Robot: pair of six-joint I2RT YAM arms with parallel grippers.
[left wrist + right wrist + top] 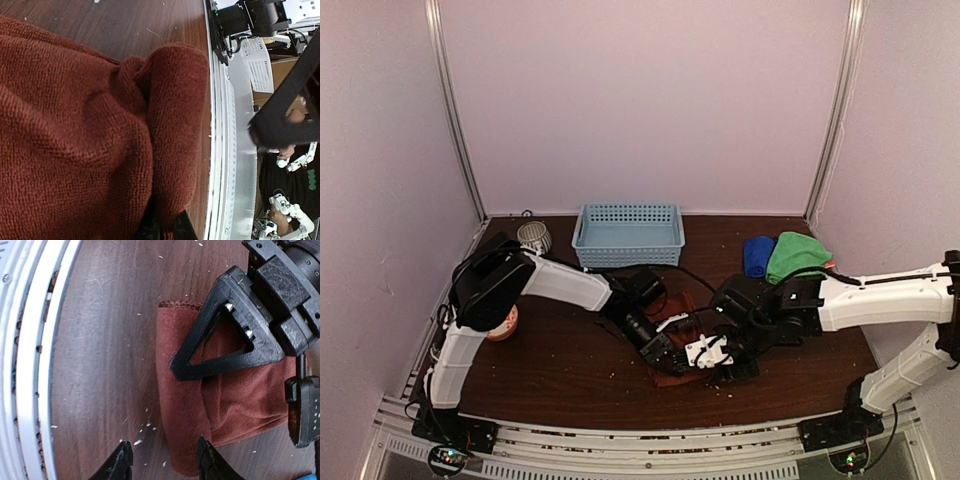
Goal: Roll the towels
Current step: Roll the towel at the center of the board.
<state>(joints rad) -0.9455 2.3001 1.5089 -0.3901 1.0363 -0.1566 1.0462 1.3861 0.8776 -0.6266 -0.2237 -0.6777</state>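
Note:
A rust-red towel (672, 377) lies rumpled on the dark table between the two grippers, and it fills most of the left half of the left wrist view (75, 140). My left gripper (165, 231) is shut on a raised fold of this towel near the table's front edge; from above it shows at the middle (663, 352). My right gripper (165, 462) is open, with one fingertip over bare wood and the other over the towel's edge (182, 405). In the top view it sits just right of the left one (725, 368). A green towel (797, 255) and a blue towel (757, 256) lie at the back right.
A light blue lattice basket (628, 235) stands at the back centre. A small grey patterned cup (533, 237) sits to its left. An orange-and-white bowl (503, 325) peeks out under the left arm. The white front rail (30, 365) runs close to the towel.

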